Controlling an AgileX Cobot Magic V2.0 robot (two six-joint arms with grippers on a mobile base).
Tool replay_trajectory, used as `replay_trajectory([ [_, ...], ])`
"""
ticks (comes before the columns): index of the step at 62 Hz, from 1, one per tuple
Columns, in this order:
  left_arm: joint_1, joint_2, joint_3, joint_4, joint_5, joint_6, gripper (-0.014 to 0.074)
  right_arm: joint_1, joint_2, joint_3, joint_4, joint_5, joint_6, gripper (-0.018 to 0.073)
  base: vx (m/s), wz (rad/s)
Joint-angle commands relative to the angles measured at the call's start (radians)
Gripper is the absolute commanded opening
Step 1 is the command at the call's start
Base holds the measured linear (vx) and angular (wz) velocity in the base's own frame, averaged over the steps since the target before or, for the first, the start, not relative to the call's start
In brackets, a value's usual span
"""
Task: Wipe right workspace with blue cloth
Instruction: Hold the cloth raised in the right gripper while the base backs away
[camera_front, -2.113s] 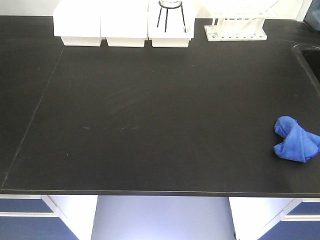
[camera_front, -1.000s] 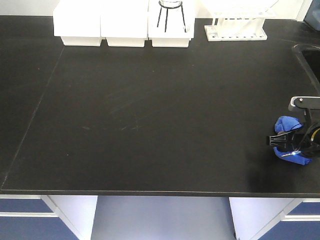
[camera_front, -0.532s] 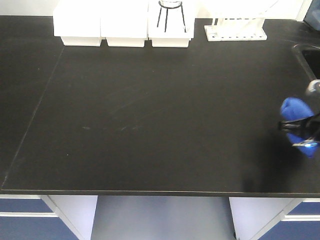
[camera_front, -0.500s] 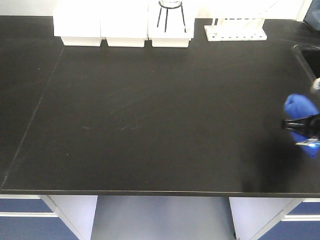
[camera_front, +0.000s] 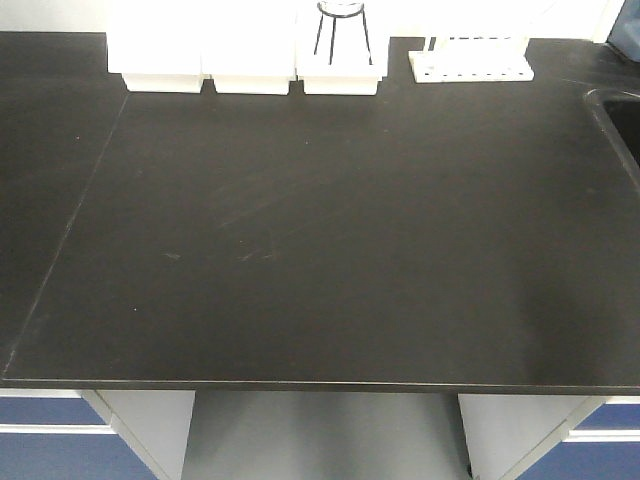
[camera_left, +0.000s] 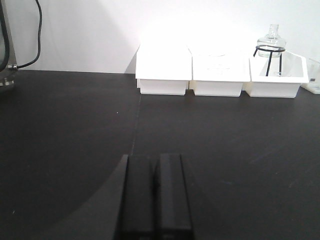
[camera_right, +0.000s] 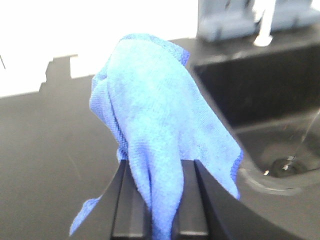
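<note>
Right gripper (camera_right: 161, 210): fingers (camera_right: 131, 205) pinching the blue cloth (camera_right: 157, 130) between them. A fold is trapped in the gap, the bulk bunches up beyond the fingertips, and a loose tail hangs off to their left. Beyond and right of the fingertips is a black sink (camera_right: 260, 95), with its drain (camera_right: 285, 165) low on that side. Matte black bench (camera_right: 50, 145) lies left of and beyond the fingers. The cloth looks to be held off the surface, though contact under the bunch can't be confirmed from the wrist view. Front view shows the bench, a test-tube rack (camera_front: 470, 62) at the back and a sink corner at the right edge, but no cloth and no arm in frame. Left gripper (camera_left: 152, 197): fingers (camera_left: 140, 195) pressed together, nothing between them, parked low over the bench, with white trays (camera_left: 164, 70) and a flask (camera_left: 272, 41) well beyond the tips. Judged step: the cloth is secured and in carry, wiping not yet begun. The surface near the fingers belongs to the sink bench, so the right workspace is likely in the front view. The next move calls for keeping the pinch firm, swinging the arm away from the sink to the target top, and lowering until the bunch flattens under the fingertips. Then sweep in overlapping strokes with steady downward pressure.
</note>
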Motion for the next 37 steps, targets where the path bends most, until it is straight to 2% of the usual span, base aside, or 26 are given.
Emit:
replay_trajectory([
  [1,0.004,-0.016,0.031,0.001,-0.08,-0.008,-0.0006,0.002,-0.081,-0.012,0.002,-0.013,-0.024,-0.0001,0.0,0.0],
  [8,0.004,-0.016,0.031,0.001,-0.08,-0.008,-0.0006,0.002,-0.137,-0.011,0.108,0.05,-0.067,-0.0001,0.0,0.0],
  [15,0.004,-0.016,0.031,0.001,-0.08,-0.008,-0.0006,0.002,-0.151,-0.011,0.306,0.1,-0.213,-0.0001,0.0,0.0],
  [19,0.004,-0.016,0.031,0.001,-0.08,-0.008,-0.0006,0.002,-0.151,-0.011,0.426,0.115,-0.351,-0.0001,0.0,0.0],
  [22,0.004,-0.016,0.031,0.001,-0.08,-0.008,-0.0006,0.002,-0.151,-0.011,0.528,0.114,-0.497,-0.0001,0.0,0.0],
  [29,0.004,-0.016,0.031,0.001,-0.08,-0.008,-0.0006,0.002,-0.151,-0.011,0.676,0.095,-0.775,-0.0001,0.0,0.0],
  [37,0.004,-0.016,0.031,0.001,-0.08,-0.008,-0.0006,0.002,-0.151,-0.011,0.805,0.064,-0.977,-0.0001,0.0,0.0],
])
